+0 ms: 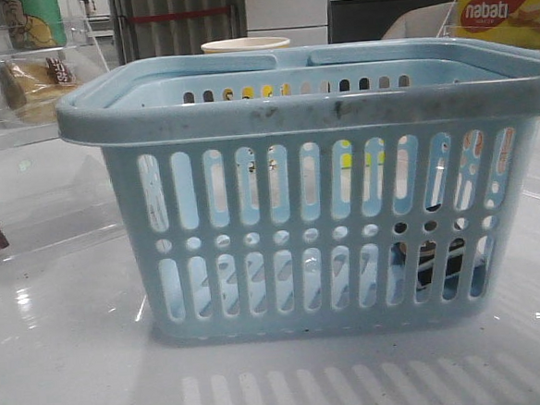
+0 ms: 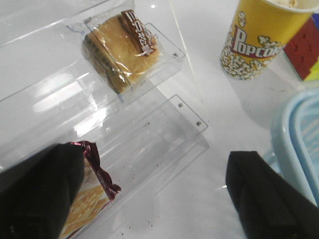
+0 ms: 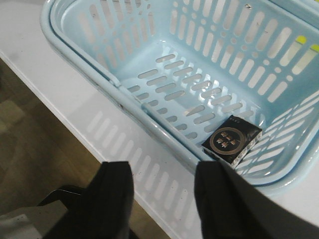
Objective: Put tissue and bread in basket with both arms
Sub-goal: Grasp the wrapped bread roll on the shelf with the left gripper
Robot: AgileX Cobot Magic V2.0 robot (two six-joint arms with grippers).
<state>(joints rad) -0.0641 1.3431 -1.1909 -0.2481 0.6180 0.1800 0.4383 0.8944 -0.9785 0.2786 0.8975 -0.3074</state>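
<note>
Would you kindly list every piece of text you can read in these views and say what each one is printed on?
"nabati": yellow-red box in the front view.
"POPCOR": yellow popcorn cup, last letter hidden around the cup's curve.
Label on the wrapped bread: blurred, unreadable.
Gold emblem on the black tissue pack in the basket: too small to read.

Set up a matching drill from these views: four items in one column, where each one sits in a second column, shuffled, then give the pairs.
Items:
1. tissue
2. bread
3. popcorn cup
4. maroon packet

Places:
A. upper step of the clear shelf
B. on the basket floor, in a corner
C. lower step of the clear shelf, by the left claw
D. on the table beside the basket

Pairs: 1-B, 2-A, 3-D, 4-C
</note>
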